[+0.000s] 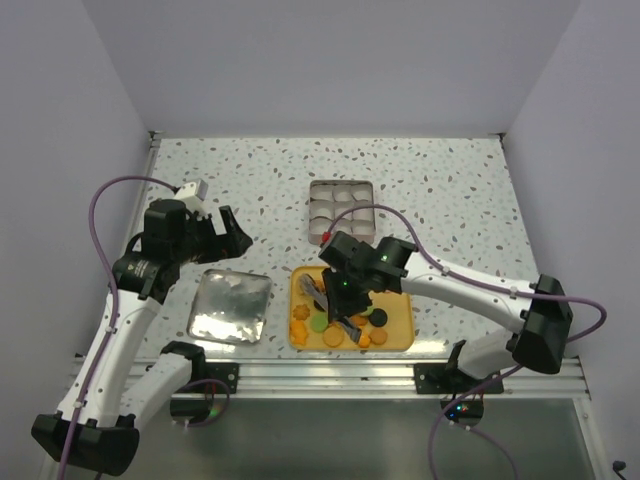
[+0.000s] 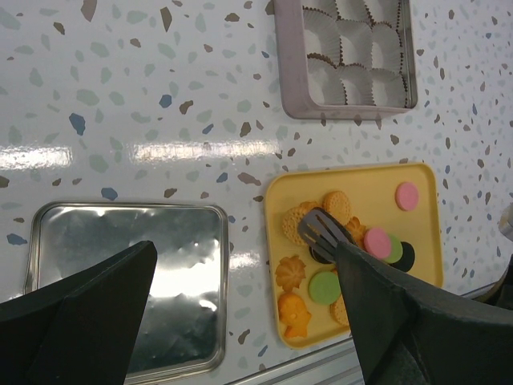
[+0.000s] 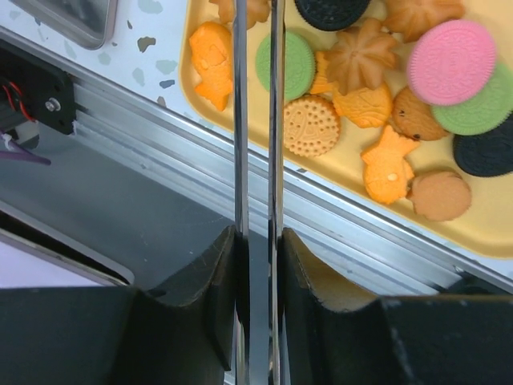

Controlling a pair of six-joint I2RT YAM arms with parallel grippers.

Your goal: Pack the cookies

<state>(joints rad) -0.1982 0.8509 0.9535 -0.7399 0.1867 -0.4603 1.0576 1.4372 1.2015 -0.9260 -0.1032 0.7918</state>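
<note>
Cookies (image 1: 331,339) lie on a tray (image 1: 397,322); lid (image 1: 232,307) left of it, box (image 2: 287,56) behind.

I have the left arm (image 1: 120,330) raised and bent, its left gripper (image 1: 232,235) pointing forward-right with fingers spread wide. The right arm (image 1: 480,285) reaches in leftward, wrist tipped down, right gripper (image 3: 258,265) clamped on a pair of metal tongs.
</note>
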